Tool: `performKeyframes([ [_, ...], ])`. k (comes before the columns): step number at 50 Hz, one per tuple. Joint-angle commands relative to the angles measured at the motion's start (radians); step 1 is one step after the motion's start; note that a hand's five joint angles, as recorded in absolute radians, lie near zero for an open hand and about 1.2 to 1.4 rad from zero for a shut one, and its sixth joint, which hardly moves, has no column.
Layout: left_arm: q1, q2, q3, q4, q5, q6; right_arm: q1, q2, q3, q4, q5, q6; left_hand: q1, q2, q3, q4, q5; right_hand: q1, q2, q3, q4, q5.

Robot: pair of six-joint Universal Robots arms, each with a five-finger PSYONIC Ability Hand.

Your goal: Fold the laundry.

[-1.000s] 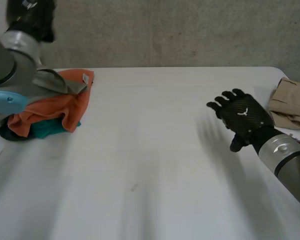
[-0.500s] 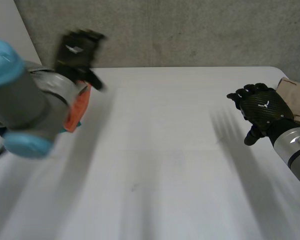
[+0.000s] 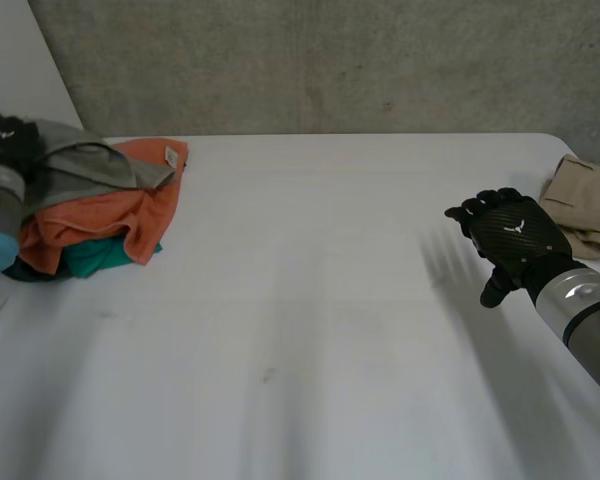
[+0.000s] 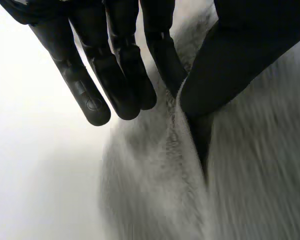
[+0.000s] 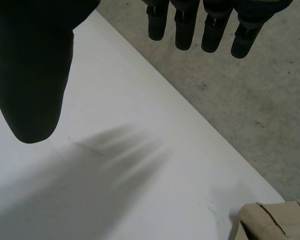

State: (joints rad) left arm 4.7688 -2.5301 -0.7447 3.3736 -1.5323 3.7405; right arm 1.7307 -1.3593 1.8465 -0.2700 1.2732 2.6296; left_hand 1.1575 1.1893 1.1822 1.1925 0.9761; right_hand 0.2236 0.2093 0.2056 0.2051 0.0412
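Now the laundry pile (image 3: pixel 90 215) sits on the white worktop (image 3: pixel 300 300) at the far left of the frame. A grey cloth (image 3: pixel 80 165) lies on top of the pile. Under it is an orange cloth (image 3: pixel 105 215) with a small white tag. A teal cloth (image 3: pixel 90 258) peeks out at the bottom.

The left hand (image 3: pixel 2 135) is at the left edge of the frame, right on the grey cloth. From the left wrist view, the fingers (image 4: pixel 115 75) are straight and close together. The thumb (image 4: pixel 230 65) is across from them. A raised fold of the grey cloth (image 4: pixel 155 190) runs up between the thumb and the nearest finger. They look like they pinch that fold.

The right hand (image 3: pixel 510 235) is on the right side of the frame, above the bare worktop. It is well apart from the pile. From the right wrist view, its fingers (image 5: pixel 182 25) are loose and spread a little. The thumb (image 5: pixel 32 75) sticks out away from them. It holds nothing.

A folded tan cloth (image 3: pixel 585 200) lies near the right edge of the frame, just beside the right hand. One corner of it (image 5: pixel 275 222) shows in the right wrist view too. A grey wall (image 3: pixel 330 60) stands behind the worktop.
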Motion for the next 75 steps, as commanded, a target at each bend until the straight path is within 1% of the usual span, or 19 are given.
performKeyframes([
  [1, -0.137, 0.328, -0.145, 0.006, -0.011, -0.095, -0.002, -0.003, -0.004, 0.000, 0.002, 0.001, 0.239, 0.207, 0.214, 0.204, 0.246, -0.049, -0.035, -0.031, -0.031, -0.041],
  [4, -0.177, 0.451, -0.208, 0.007, -0.008, -0.195, 0.000, -0.003, -0.003, 0.000, 0.006, 0.001, 0.239, 0.207, 0.214, 0.204, 0.246, -0.049, -0.035, -0.031, -0.031, -0.041],
  [9, -0.337, 0.701, -0.364, 0.000, 0.020, -0.485, -0.002, -0.004, -0.004, -0.002, 0.011, 0.001, 0.239, 0.207, 0.214, 0.204, 0.246, -0.049, -0.035, -0.031, -0.031, -0.041],
  [14, -0.461, 0.809, -0.534, 0.003, 0.067, -0.668, -0.005, -0.011, -0.006, -0.002, 0.014, 0.003, 0.239, 0.207, 0.214, 0.204, 0.246, -0.049, -0.035, -0.031, -0.031, -0.041],
  [19, -0.628, 0.800, -0.674, 0.052, 0.127, -0.778, -0.007, -0.011, -0.006, -0.006, 0.017, 0.003, 0.239, 0.207, 0.214, 0.204, 0.246, -0.049, -0.035, -0.031, -0.031, -0.041],
  [25, -0.806, 0.536, -0.711, 0.202, 0.153, -0.801, -0.025, -0.011, -0.009, -0.008, 0.023, 0.007, 0.239, 0.207, 0.214, 0.204, 0.246, -0.049, -0.035, -0.031, -0.031, -0.041],
  [28, -0.837, 0.431, -0.667, 0.181, 0.155, -0.798, -0.039, -0.011, -0.010, -0.005, 0.023, 0.009, -0.544, -0.576, -0.569, -0.579, -0.538, -0.049, -0.035, -0.031, -0.031, -0.041],
  [34, -0.823, 0.438, -0.650, 0.090, 0.150, -0.798, -0.037, -0.012, -0.009, 0.002, 0.023, 0.013, -0.797, -0.829, -0.822, -0.832, -0.790, -0.049, -0.035, -0.031, -0.031, -0.041],
  [42, -0.589, 0.700, -0.734, 0.076, 0.147, -0.778, -0.014, -0.040, -0.006, 0.061, 0.023, 0.015, -0.806, -0.838, -0.831, -0.841, -0.799, -0.049, -0.035, -0.031, -0.031, -0.041],
  [48, -0.437, 0.817, -0.884, 0.047, 0.152, -0.614, 0.067, -0.053, -0.068, 0.311, 0.021, 0.067, -0.794, -0.826, -0.819, -0.829, -0.787, -0.049, -0.035, -0.031, -0.031, -0.041],
  [50, -0.386, 0.829, -0.961, 0.049, 0.153, -0.506, 0.090, -0.052, -0.095, 0.407, 0.011, 0.149, -0.791, -0.823, -0.816, -0.826, -0.784, -0.049, -0.035, -0.031, -0.031, -0.041],
  [53, -0.324, 0.837, -1.076, 0.050, 0.158, -0.351, 0.107, -0.020, -0.107, 0.436, 0.005, 0.229, -0.794, -0.826, -0.819, -0.829, -0.787, -0.049, -0.035, -0.031, -0.031, -0.041],
  [58, -0.305, 0.850, -1.137, 0.053, 0.156, -0.303, 0.136, 0.110, -0.113, 0.367, 0.014, 0.256, -0.806, -0.838, -0.831, -0.841, -0.799, -0.049, -0.035, -0.031, -0.031, -0.041],
  [62, -0.305, 0.847, -1.153, 0.055, 0.158, -0.332, 0.200, 0.201, -0.142, 0.310, 0.031, 0.237, -0.821, -0.852, -0.845, -0.856, -0.814, 0.143, 0.157, 0.161, 0.161, 0.151],
  [65, -0.313, 0.849, -1.159, 0.056, 0.158, -0.375, 0.219, 0.246, -0.161, 0.282, 0.081, 0.188, -0.824, -0.855, -0.848, -0.859, -0.817, 0.579, 0.593, 0.597, 0.598, 0.587],
  [66, -0.314, 0.849, -1.161, 0.058, 0.158, -0.386, 0.225, 0.249, -0.167, 0.263, 0.121, 0.162, -0.824, -0.855, -0.848, -0.859, -0.817, 1.034, 1.048, 1.052, 1.053, 1.042],
  [67, -0.317, 0.849, -1.161, 0.058, 0.159, -0.412, 0.228, 0.249, -0.171, 0.246, 0.139, 0.155, -0.824, -0.855, -0.848, -0.859, -0.817, 1.171, 1.186, 1.189, 1.190, 1.179],
  [71, -0.345, 0.849, -1.157, 0.062, 0.162, -0.474, 0.250, 0.223, -0.178, 0.152, 0.192, 0.142, -0.821, -0.852, -0.845, -0.856, -0.814, 1.173, 1.187, 1.191, 1.191, 1.181],
  [75, -0.378, 0.840, -1.160, 0.081, 0.161, -0.527, 0.337, 0.082, -0.190, 0.107, 0.184, 0.136, -0.821, -0.852, -0.845, -0.856, -0.814, 1.173, 1.187, 1.191, 1.191, 1.181],
])
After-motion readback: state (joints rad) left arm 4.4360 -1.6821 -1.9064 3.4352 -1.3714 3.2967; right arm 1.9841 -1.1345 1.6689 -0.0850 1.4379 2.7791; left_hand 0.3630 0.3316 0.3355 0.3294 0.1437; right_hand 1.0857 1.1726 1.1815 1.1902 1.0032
